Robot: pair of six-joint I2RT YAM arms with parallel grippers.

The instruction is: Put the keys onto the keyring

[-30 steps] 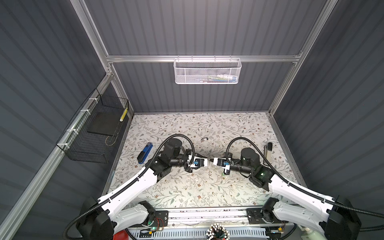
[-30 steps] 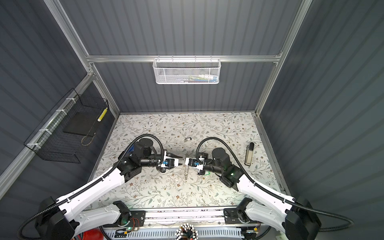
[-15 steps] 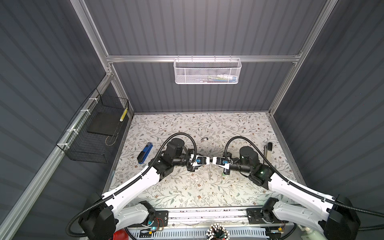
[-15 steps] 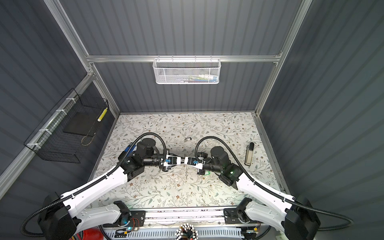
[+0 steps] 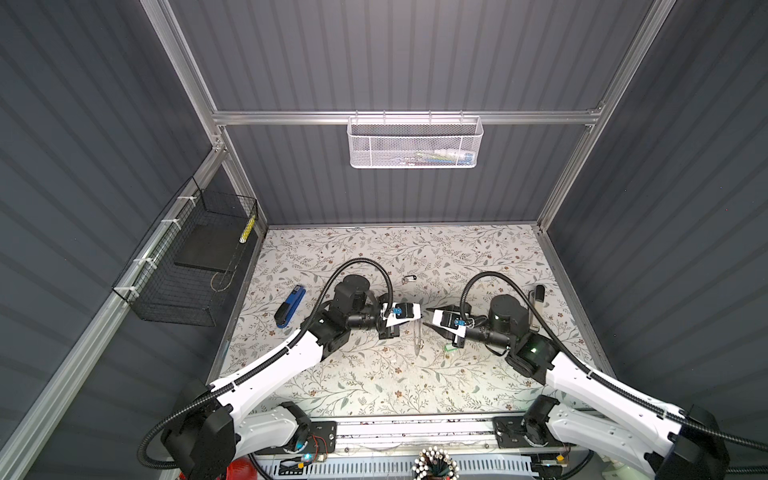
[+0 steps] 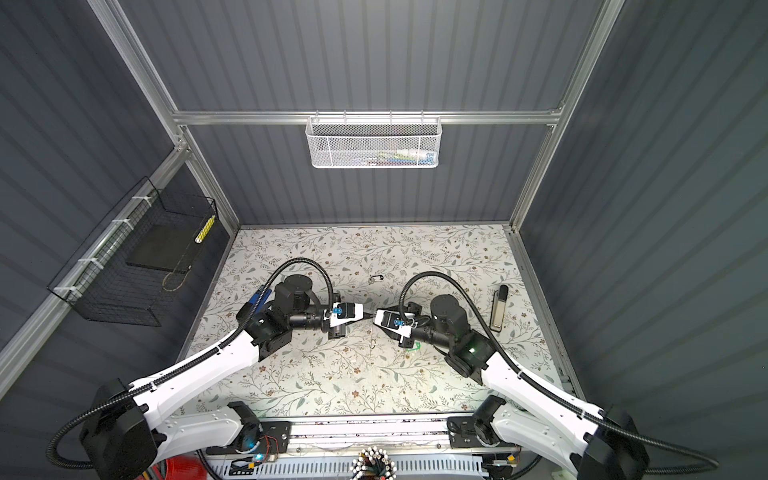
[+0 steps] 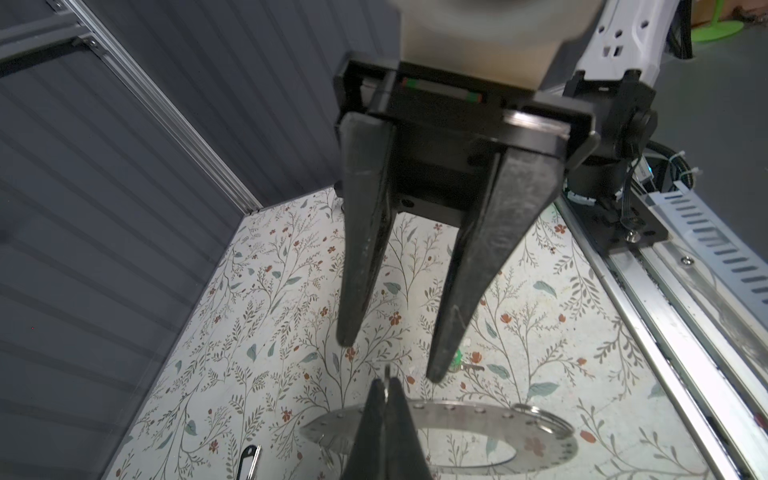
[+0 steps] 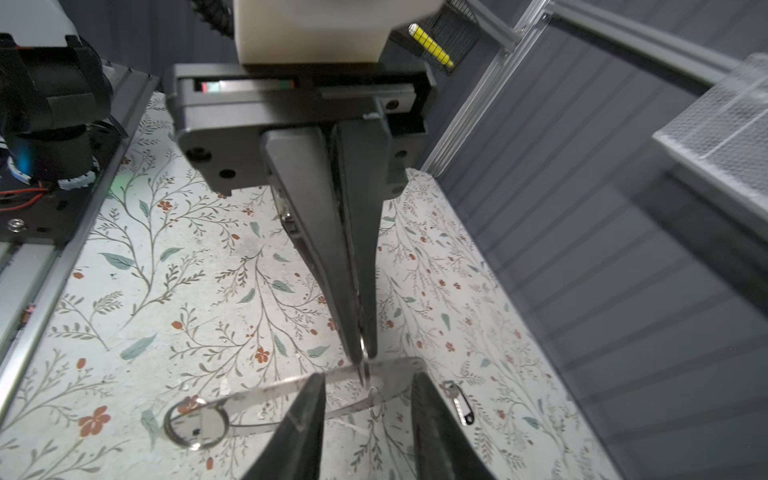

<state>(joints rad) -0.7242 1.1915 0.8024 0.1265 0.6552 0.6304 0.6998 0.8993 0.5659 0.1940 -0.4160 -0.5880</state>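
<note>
The keyring (image 7: 457, 413), a flat grey metal ring with small holes round its rim, hangs above the floral table. My left gripper (image 7: 386, 380) is shut on its upper edge. It shows edge-on in a top view (image 5: 417, 338), just under the meeting fingertips. My right gripper (image 8: 365, 378) faces the left one, open, with the keyring's rim (image 8: 390, 368) just beyond its fingertips, touching neither. A small split ring (image 8: 195, 422) hangs on the keyring. The green-tagged key (image 5: 449, 348) lies on the table under the right gripper. The black-headed key (image 5: 409, 278) lies farther back.
A blue stapler (image 5: 289, 309) lies left of the left arm. A dark pen-like item (image 5: 538, 293) lies near the right wall. A black wire basket (image 5: 187, 266) hangs on the left wall, a white mesh basket (image 5: 415, 141) on the back wall.
The two grippers came together at the table's middle. The left gripper shut on the keyring, then the right gripper opened, let it go and drew back slightly.
</note>
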